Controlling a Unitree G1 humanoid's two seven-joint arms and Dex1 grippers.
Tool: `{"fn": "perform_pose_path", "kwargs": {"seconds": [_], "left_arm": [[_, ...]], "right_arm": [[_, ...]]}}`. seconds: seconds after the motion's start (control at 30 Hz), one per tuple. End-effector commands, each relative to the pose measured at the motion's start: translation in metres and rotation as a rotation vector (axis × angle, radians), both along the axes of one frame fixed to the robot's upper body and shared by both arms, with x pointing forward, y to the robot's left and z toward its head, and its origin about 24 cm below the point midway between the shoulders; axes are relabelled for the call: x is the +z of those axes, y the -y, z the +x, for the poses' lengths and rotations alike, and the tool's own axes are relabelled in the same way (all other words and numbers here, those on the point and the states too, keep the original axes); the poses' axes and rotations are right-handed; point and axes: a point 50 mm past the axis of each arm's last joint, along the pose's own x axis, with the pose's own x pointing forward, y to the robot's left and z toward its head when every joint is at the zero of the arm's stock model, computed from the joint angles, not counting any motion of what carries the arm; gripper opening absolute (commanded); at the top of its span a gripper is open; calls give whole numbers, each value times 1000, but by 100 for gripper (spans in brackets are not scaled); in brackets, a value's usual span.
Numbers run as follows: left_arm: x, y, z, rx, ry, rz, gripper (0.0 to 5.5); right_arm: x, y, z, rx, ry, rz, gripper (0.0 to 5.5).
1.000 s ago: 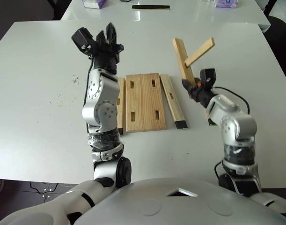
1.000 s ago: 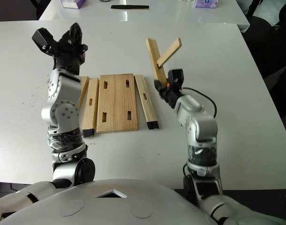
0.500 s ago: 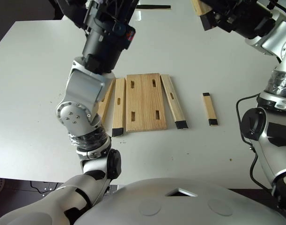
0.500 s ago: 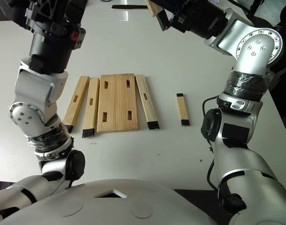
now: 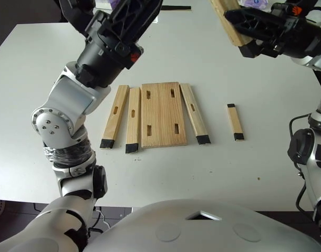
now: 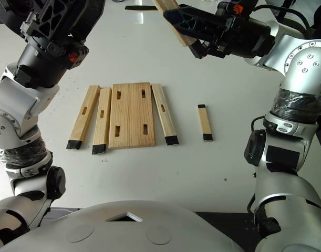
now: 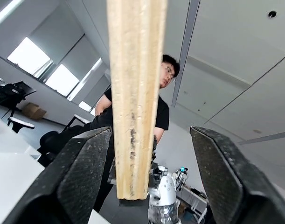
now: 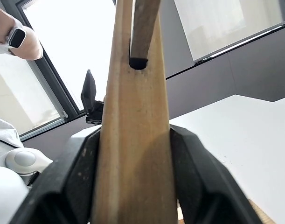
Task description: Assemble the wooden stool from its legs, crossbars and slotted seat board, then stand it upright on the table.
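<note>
The slotted seat board (image 5: 161,113) lies flat on the white table (image 5: 39,89). Two legs (image 5: 114,115) (image 5: 133,119) lie to its left, a third leg (image 5: 194,121) to its right, and a short crossbar (image 5: 235,122) farther right. My right gripper (image 5: 253,27) is raised high above the table's far right, shut on a wooden leg (image 8: 133,116) with a crossbar (image 8: 143,23) plugged into its slot. My left gripper (image 5: 126,21) is raised over the far left and is open. In the left wrist view a wooden bar (image 7: 135,93) stands between its fingers (image 7: 81,177) with a gap on each side.
A second white table (image 5: 202,16) stands behind, with a black strip (image 5: 169,8) on it. The table's near edge runs just in front of the laid-out parts. My left forearm (image 5: 71,100) hangs over the table's left half.
Both arms have risen higher in front of the head. The right gripper carried the leg with its crossbar up, uncovering the short crossbar; the left arm uncovered the outer left leg.
</note>
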Motion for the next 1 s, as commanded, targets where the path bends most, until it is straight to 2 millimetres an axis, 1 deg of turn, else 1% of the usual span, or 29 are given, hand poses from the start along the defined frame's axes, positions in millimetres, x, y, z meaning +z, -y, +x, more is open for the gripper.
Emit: {"fn": "perform_pose_path", "kwargs": {"seconds": [0.03, 0.17, 0.27, 0.43, 0.53, 0.6, 0.73, 1.0], "left_arm": [[-6, -1, 2, -14, -13, 46, 314], [-5, 1, -1, -37, 6, 39, 314], [-4, 1, -1, -46, 11, 28, 359], [-1, 4, -1, -58, 29, 35, 362], [-2, 4, 0, -58, 29, 69, 362], [-2, 4, -1, -73, 42, 99, 362], [-3, 5, -2, -81, 48, 132, 362], [-6, 8, -7, -89, 53, 128, 362]], "right_arm": [[1, 5, -4, 5, 46, -20, 210], [-11, 3, -7, 42, 46, -75, 210], [-17, -1, -9, 71, 51, -93, 210], [-23, 0, -13, 100, 53, -119, 210], [-28, 1, -19, 124, 61, -157, 210], [-30, 1, -21, 141, 63, -172, 210], [-29, -4, -18, 150, 64, -169, 210], [-31, -9, -17, 161, 61, -165, 210]]}}
